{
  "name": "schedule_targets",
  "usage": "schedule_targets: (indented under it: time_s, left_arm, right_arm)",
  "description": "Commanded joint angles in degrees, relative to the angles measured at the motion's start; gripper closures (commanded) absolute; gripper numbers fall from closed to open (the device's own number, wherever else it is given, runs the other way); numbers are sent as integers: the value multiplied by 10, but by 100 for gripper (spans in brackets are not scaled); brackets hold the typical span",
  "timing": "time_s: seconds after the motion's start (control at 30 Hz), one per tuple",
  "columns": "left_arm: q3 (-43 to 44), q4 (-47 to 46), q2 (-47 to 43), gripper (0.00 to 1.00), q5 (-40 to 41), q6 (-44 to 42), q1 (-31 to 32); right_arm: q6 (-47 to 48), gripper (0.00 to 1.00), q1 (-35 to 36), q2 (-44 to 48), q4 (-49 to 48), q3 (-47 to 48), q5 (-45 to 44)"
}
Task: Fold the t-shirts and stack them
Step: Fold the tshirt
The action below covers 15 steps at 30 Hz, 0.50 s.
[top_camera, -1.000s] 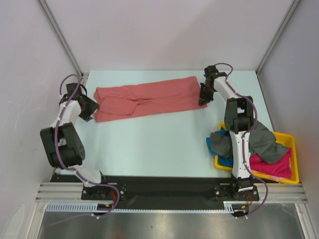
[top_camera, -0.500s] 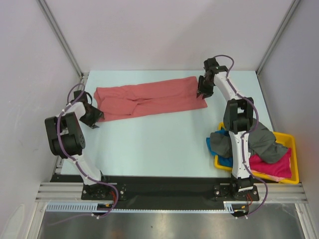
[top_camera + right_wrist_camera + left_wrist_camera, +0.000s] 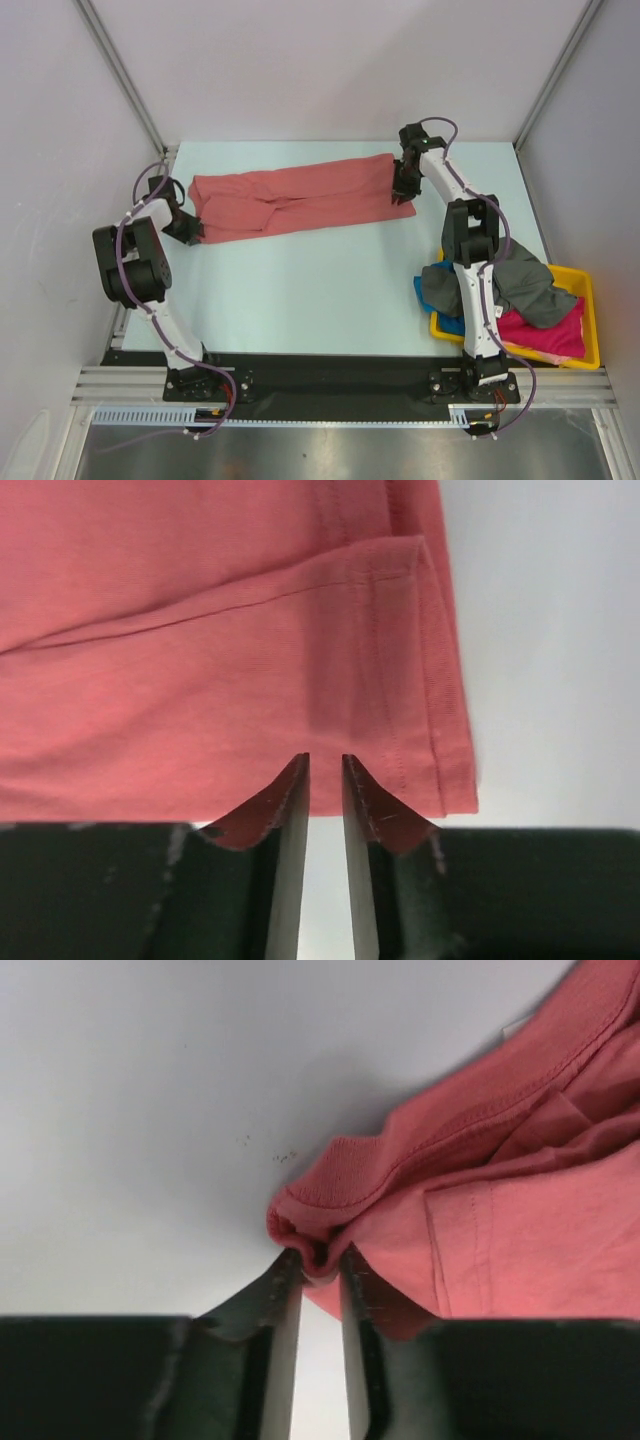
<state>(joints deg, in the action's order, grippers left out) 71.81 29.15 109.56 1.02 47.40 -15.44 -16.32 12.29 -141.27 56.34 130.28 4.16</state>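
The salmon-red t-shirt [image 3: 300,195] lies as a long folded band across the far part of the table. At its left end, my left gripper [image 3: 190,228] is shut on a bunched bit of ribbed edge [image 3: 320,1257]. My right gripper [image 3: 403,190] is at the band's right end. Its jaws stand narrow over the hemmed corner, with the cloth [image 3: 325,760] flat beneath the tips. A dark grey t-shirt [image 3: 530,285], a magenta-pink one [image 3: 545,335] and a bright blue one [image 3: 421,290] are heaped at the near right.
A yellow tray [image 3: 592,340] holds the heaped shirts, which spill over its left rim beside the right arm's base. Metal frame posts stand at the table's far corners. White walls close in both sides.
My left gripper moved in to the shirt's left end and closed on its edge. My right gripper shifted a little back and left along the right end, widened, then narrowed again.
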Motion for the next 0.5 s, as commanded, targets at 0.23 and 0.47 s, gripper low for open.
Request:
schedule_targets:
  time_s: [0.23, 0.47]
  left_arm:
    - [104, 30, 76, 100, 57, -63, -7]
    - [202, 10, 138, 100, 47, -120, -6]
  right_arm:
    - [-2, 80, 3, 34, -36, -143, -41]
    - [-24, 82, 14, 136, -68, -321, -32]
